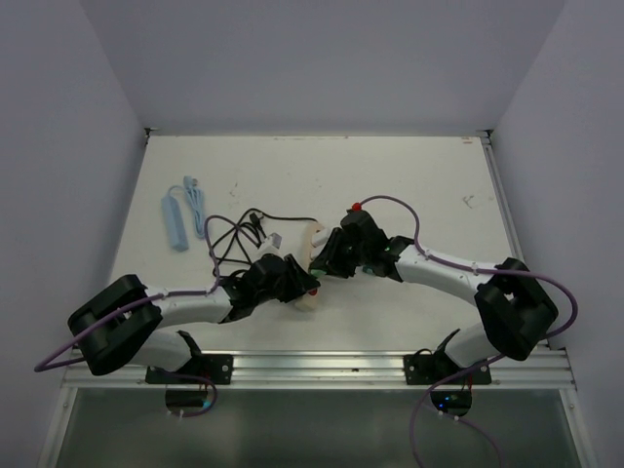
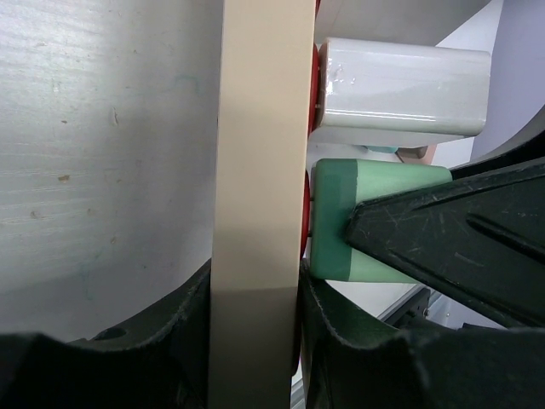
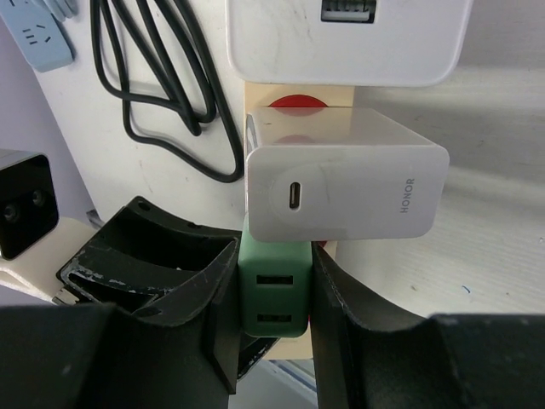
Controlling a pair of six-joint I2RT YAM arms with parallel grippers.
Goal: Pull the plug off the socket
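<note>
The beige power strip [image 2: 260,213] is gripped tight in the left claw [image 2: 254,349]. The white charger [image 3: 345,196] sits just above the right claw [image 3: 274,311], which is clamped on the green plug [image 3: 272,273] in the strip. A skewed pull could catch that charger or wrench the strip loose.

A robot lab bench: white table [image 1: 390,175] boxed by plain grey walls [image 1: 322,58].

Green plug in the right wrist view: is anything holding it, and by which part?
Yes. The right gripper clamps the green plug, fingers on its two opposite sides; the left gripper clamps the beige power strip across its width.
</note>
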